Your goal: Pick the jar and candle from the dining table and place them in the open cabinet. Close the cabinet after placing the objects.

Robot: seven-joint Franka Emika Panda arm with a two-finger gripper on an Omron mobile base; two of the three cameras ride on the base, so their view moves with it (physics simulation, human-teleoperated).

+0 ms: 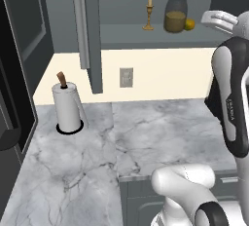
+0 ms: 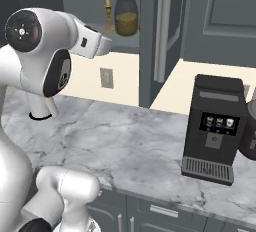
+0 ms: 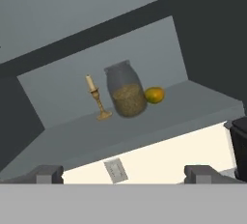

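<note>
Jar (image 3: 125,92) and candle (image 3: 96,100) already stand side by side on the cabinet (image 3: 159,117) shelf, ahead of and above the fingers (image 3: 123,174) — spread wide, holding nothing — so the open doors (image 1: 90,30), off to the left and right, matter next.

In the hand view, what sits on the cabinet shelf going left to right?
candle → jar → small orange-yellow fruit, tucked beside the jar's right side.
</note>
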